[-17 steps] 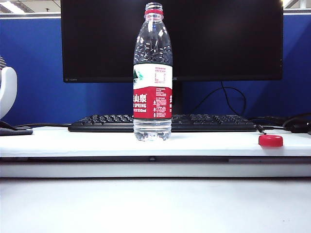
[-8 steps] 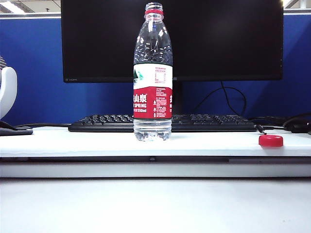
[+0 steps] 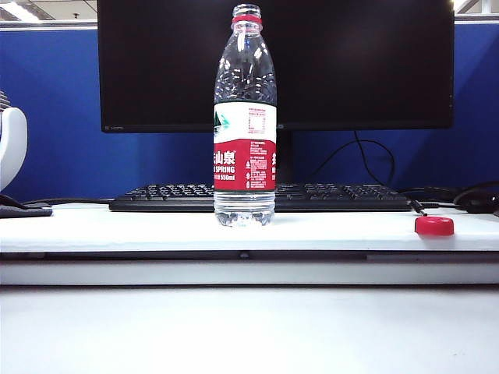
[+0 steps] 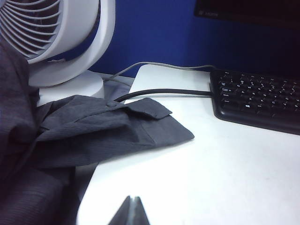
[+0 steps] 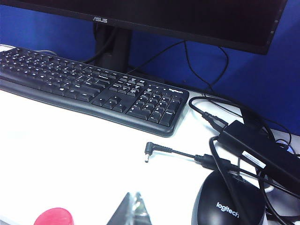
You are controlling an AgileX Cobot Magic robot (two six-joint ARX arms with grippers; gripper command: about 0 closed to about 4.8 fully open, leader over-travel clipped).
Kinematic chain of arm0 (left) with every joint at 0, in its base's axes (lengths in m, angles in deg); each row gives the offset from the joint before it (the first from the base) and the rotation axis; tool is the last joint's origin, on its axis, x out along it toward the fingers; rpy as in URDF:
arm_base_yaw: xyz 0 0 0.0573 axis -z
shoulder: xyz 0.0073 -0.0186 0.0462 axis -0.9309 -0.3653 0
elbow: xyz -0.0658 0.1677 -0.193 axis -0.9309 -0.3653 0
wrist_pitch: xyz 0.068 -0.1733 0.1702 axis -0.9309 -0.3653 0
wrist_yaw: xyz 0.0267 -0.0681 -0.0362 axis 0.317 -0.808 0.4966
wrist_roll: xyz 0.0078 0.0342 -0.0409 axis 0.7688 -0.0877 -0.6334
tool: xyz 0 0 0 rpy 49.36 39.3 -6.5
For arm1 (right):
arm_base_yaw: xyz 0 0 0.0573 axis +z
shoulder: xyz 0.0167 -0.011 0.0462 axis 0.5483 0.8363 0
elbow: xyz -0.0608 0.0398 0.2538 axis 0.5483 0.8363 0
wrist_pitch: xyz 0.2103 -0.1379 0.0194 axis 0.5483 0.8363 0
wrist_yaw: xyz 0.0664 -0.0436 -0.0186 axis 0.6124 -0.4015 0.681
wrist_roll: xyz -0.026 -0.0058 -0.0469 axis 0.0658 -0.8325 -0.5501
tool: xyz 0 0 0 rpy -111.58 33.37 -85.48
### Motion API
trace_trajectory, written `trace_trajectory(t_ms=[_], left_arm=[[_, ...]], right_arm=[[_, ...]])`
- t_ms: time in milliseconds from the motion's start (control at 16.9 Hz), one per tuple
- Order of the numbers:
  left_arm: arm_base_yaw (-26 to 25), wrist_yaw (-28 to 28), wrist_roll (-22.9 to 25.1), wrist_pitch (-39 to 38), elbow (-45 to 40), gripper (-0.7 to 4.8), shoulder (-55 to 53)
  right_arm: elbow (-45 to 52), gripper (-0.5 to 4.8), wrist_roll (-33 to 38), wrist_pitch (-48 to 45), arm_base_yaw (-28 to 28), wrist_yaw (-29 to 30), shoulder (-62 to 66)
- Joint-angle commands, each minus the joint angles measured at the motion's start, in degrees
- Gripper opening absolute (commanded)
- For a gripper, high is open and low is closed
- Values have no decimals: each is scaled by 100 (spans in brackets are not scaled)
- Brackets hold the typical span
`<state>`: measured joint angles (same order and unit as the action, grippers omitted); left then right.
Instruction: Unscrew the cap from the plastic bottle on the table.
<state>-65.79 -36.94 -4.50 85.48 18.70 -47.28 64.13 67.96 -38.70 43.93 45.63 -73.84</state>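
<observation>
Bottle inspection first, operator: you are looking at the plastic bottle (image 3: 245, 117) standing upright at the middle of the table (image 3: 117, 226), just in front of the black keyboard (image 3: 335, 197), with its neck open and only the thin red ring sitting below the mouth. Behind it the dark monitor (image 3: 359, 62) is filling most of the exterior view against the blue partition. At the far left you are seeing a white fan (image 4: 61, 42) with a grey cloth (image 4: 103, 126) lying beside its base and draping over the table's edge. At the far right a black Logitech mouse (image 5: 227, 201), a power brick (image 5: 255, 150) and loose cables are lying near the keyboard's end. The cap (image 3: 434, 226) is resting on the table well apart from the bottle, toward the right. The right gripper (image 5: 133, 206) is hovering just beside that cap (image 5: 54, 216), jaws pressed together and holding nothing. The left gripper (image 4: 132, 208) is hovering over bare table near the cloth, jaws likewise pressed together and empty.
</observation>
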Motion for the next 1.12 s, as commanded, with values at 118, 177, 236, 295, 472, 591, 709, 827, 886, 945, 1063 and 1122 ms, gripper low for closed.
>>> trace_trajectory(t_ms=[118,177,236,295,472,591,709,827,886,945,1063,1122], left_arm=[[-4,-17,-15,101,2,-3,13],[4,-133,37,96,2,-3,13],[42,-197,70,94,2,-3,13],[44,-232,57,92,2,-3,13],[48,-258,57,98,2,-3,13],[116,-256,70,98,2,-3,13],[125,-260,66,98,2,-3,13],[125,-391,96,96,2,-3,13],[125,-391,94,96,2,-3,13],[125,-389,98,96,2,-3,13],[125,-407,223,98,2,-3,13],[122,-404,236,98,2,-3,13]], right_arm=[[9,-5,31,-76,2,13,-9],[9,-5,31,-76,2,13,-9],[9,-5,31,-76,2,13,-9],[9,-5,28,-76,2,11,-9],[9,-5,31,-76,2,13,-9],[9,-5,31,-76,2,11,-9],[9,-5,31,-76,2,13,-9],[9,-5,31,-76,2,13,-9],[9,-5,31,-76,2,13,-9],[9,-5,28,-76,2,11,-9],[9,-5,31,-76,2,13,-9],[9,-5,31,-76,2,13,-9]])
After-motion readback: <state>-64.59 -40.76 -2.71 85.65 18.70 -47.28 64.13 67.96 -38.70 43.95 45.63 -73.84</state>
